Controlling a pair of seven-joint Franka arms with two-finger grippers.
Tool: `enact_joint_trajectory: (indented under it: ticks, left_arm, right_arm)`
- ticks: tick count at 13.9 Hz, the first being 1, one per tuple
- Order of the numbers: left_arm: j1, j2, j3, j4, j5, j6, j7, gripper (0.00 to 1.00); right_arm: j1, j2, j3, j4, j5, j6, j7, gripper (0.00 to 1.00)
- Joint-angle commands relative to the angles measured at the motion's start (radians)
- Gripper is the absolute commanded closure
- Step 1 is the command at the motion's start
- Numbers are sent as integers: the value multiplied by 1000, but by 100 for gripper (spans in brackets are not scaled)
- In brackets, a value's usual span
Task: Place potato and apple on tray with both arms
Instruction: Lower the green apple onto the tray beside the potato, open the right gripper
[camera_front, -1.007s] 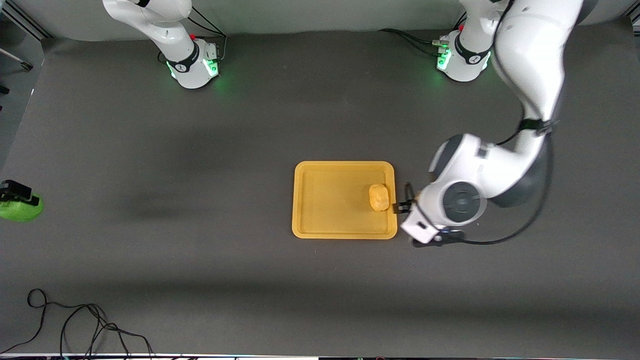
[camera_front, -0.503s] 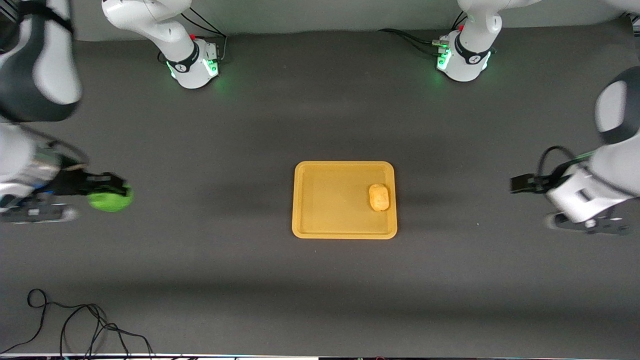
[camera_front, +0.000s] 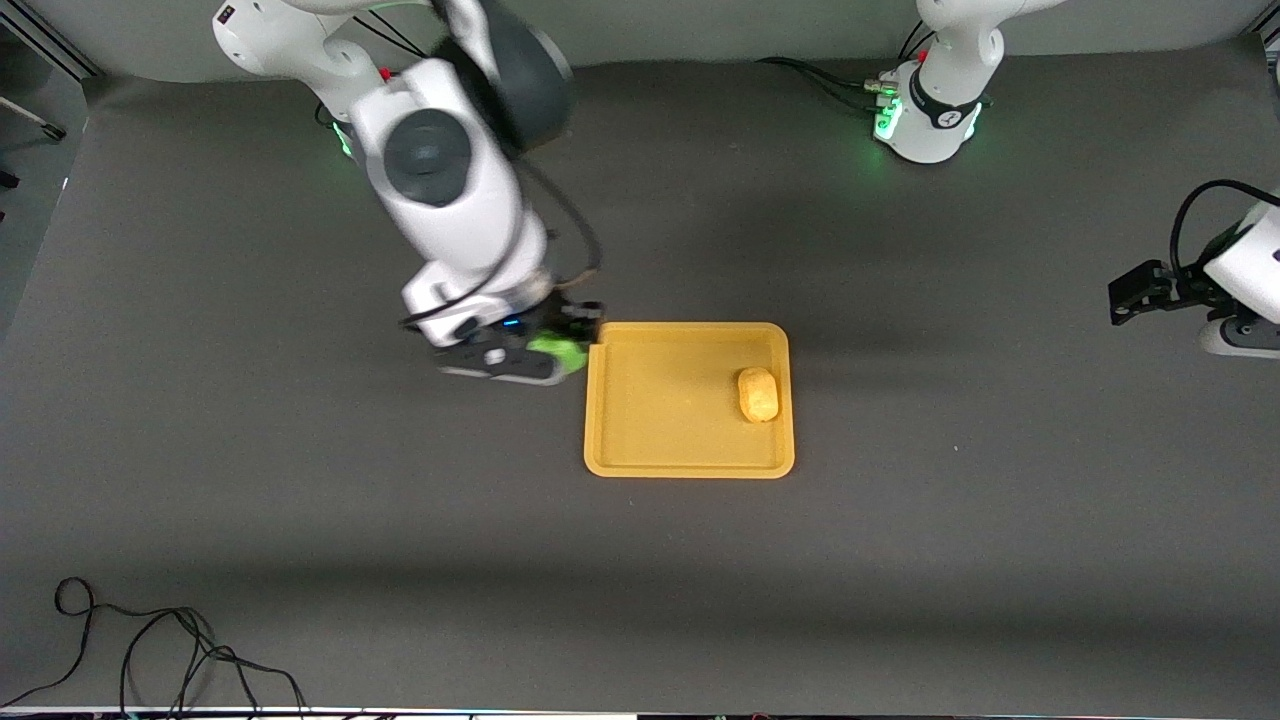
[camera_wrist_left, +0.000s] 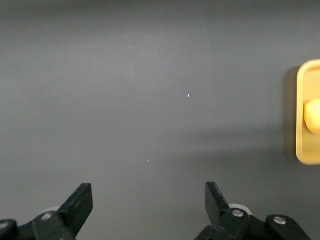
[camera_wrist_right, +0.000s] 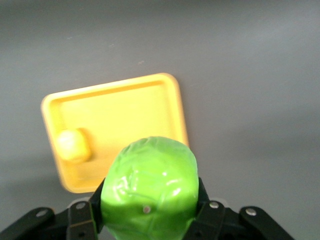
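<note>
The yellow-orange tray (camera_front: 650, 400) lies mid-table. The yellow-tan potato (camera_front: 758, 394) rests in it by the rim toward the left arm's end; it also shows in the right wrist view (camera_wrist_right: 74, 145) and at the edge of the left wrist view (camera_wrist_left: 313, 116). My right gripper (camera_front: 572, 338) is shut on the green apple (camera_front: 560, 351), held in the air over the table just beside the tray's corner toward the right arm's end. The right wrist view shows the apple (camera_wrist_right: 150, 187) between the fingers. My left gripper (camera_front: 1135, 292) is open and empty over bare table toward the left arm's end (camera_wrist_left: 149, 200).
A black cable (camera_front: 150, 650) lies coiled on the table near the front camera at the right arm's end. The arms' green-lit bases (camera_front: 925, 120) stand along the table edge farthest from the front camera.
My right arm has swung in from the table's end, carrying the apple up to the tray's corner. My left gripper has drawn away from the tray toward its own end of the table.
</note>
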Motion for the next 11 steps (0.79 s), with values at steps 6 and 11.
enact_joint_trajectory:
  ticks: [6, 11]
  left_arm:
    - [-1, -22, 0, -35, -6, 28, -5, 0]
    - [8, 31, 7, 22, -9, 39, 29, 0]
  right_arm:
    - [48, 379, 59, 169, -9, 224, 175, 75]
    - [54, 425, 62, 56, -31, 386, 180, 74]
